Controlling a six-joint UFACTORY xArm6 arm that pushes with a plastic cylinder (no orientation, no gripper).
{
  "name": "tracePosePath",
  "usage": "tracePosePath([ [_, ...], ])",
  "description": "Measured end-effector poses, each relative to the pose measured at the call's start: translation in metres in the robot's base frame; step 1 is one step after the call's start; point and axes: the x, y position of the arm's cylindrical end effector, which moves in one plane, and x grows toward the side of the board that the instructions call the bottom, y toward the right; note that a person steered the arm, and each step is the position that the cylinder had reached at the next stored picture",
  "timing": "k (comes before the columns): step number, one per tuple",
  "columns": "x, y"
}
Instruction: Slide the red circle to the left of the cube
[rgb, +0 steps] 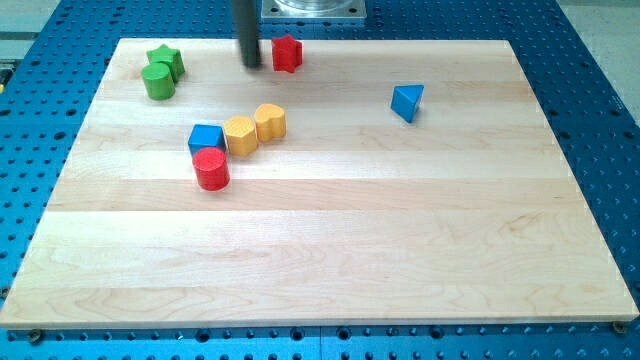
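The red circle is a short red cylinder on the wooden board, left of centre. It touches the lower edge of the blue cube, which sits just above it. My tip is at the view's top, well above and to the right of both, just left of a red star-like block.
Two yellow blocks line up to the right of the blue cube. A green star and a green cylinder sit at the top left. A blue triangle lies at the right.
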Motion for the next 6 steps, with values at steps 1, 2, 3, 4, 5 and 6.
tracePosePath([
  [1, -0.001, 0.062],
  [2, 0.039, 0.061],
  [3, 0.130, 0.072],
  [4, 0.226, 0.010],
  [5, 0.233, -0.090],
  [6, 0.223, -0.166],
])
